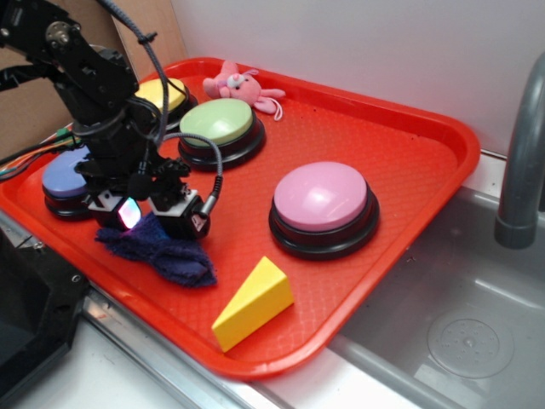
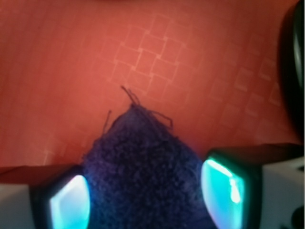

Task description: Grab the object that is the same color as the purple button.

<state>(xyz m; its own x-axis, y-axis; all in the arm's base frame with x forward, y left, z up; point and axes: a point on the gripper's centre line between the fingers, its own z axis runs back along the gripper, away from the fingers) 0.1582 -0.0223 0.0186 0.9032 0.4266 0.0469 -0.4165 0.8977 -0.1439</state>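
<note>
One limp dark cloth [image 2: 143, 167] lies on the red tray [image 1: 409, 145], near its front edge, just beside the purple button [image 1: 66, 179]. The gripper [image 1: 152, 215] is down over it, fingers [image 2: 224, 188] spread to either side, nothing pinched yet. Closing too high could snag only loose fuzz and let the cloth slip free; the yellow wedge [image 1: 254, 302] sits clear.

Limp navy fuzzy cloth [image 1: 162, 249] beside periwinkle purple button [image 1: 68, 177], on tray
</note>
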